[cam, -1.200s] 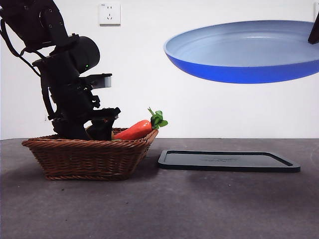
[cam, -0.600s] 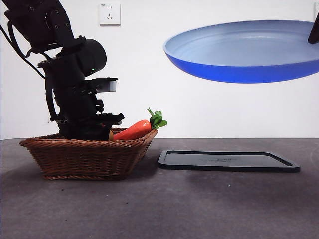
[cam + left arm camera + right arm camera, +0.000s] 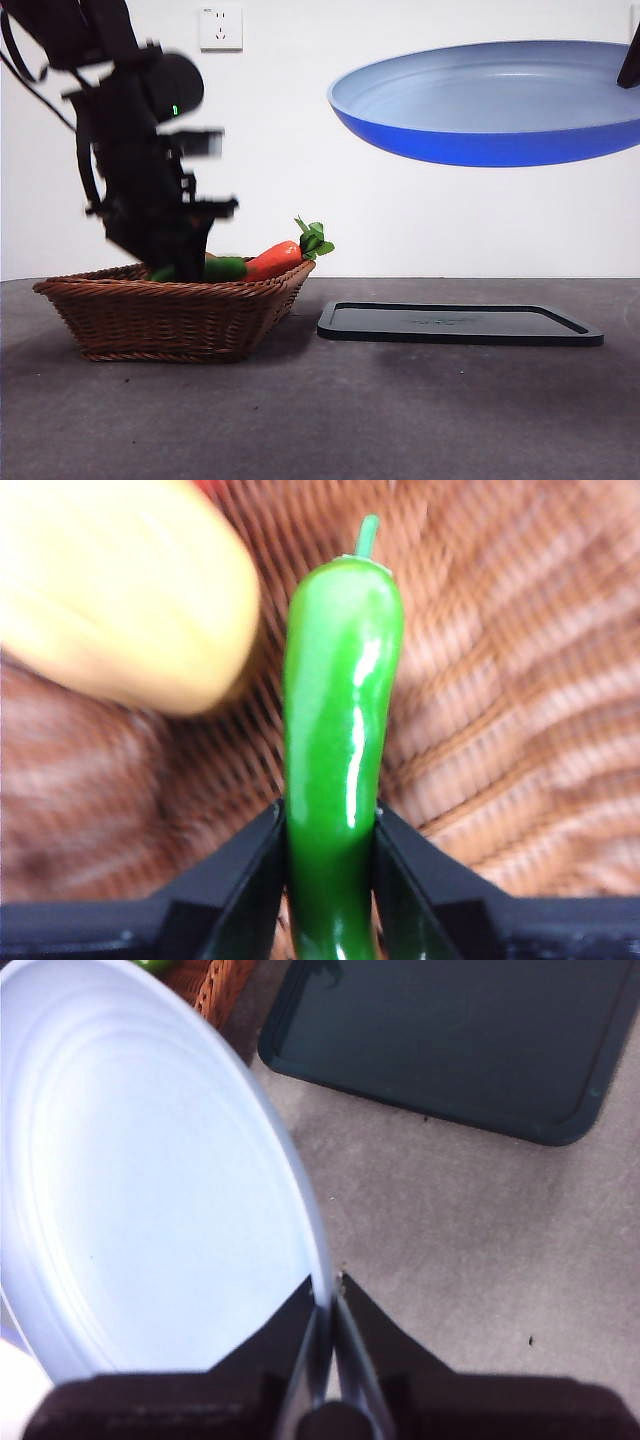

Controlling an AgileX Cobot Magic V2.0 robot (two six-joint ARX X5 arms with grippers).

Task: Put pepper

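Table point(image 3: 330, 410): dark grey, fills the lower frame of the front view.

Plate point(image 3: 490, 100): blue, pale inside, hanging in the upper right, well above the tray. My right gripper point(image 3: 328, 1295) has it by the rim, jaws pinched nearly closed on the thin edge.

Tray point(image 3: 460, 323): black, flat on the table, lower right of centre, just beside the basket.

Basket point(image 3: 170, 310): brown wicker, lower left. My left arm comes down into it from the upper left, blurred.

Carrot point(image 3: 268, 262): orange-red, lying on the basket's right rim, leafy top sticking out past it.

Yellow item point(image 3: 120, 590): blurred, in the basket just beside the pepper; cannot identify.

Pepper point(image 3: 340, 740): glossy green, over the wicker floor. My left gripper point(image 3: 330, 840) has its jaws clamped against both sides of it, stem pointing away.
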